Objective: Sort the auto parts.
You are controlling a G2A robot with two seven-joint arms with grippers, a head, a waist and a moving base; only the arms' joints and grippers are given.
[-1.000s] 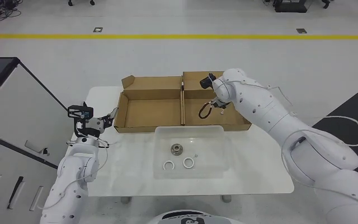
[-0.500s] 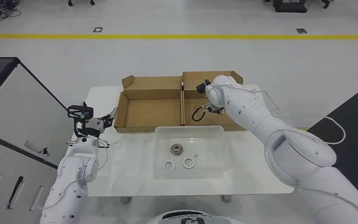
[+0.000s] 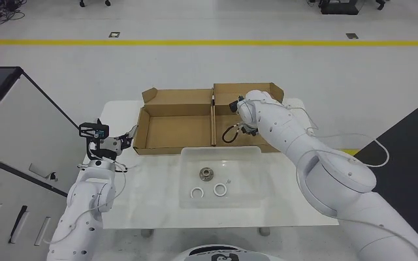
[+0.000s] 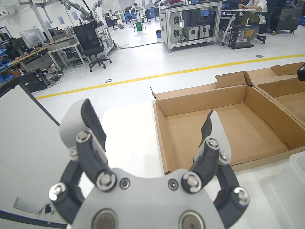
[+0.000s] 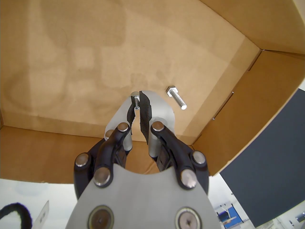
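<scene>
The bolt [image 5: 136,101] below the right gripper [image 5: 138,96] is mostly hidden behind the pads, and just a threaded stretch shows. In the top view the right arm covers much of the right side of the right-hand box [image 3: 223,117]. A small pale item [image 3: 228,180] in the clear bin [image 3: 251,173] is too small to tell.

Pale floor [image 3: 196,65] w/ yellow line [image 3: 209,42]; office chair [image 4: 91,42], desks [image 4: 62,45].

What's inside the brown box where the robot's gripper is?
A loose bolt lies on the box floor beside the right gripper, which is above a second bolt. From above, the arm covers some floor.
</scene>
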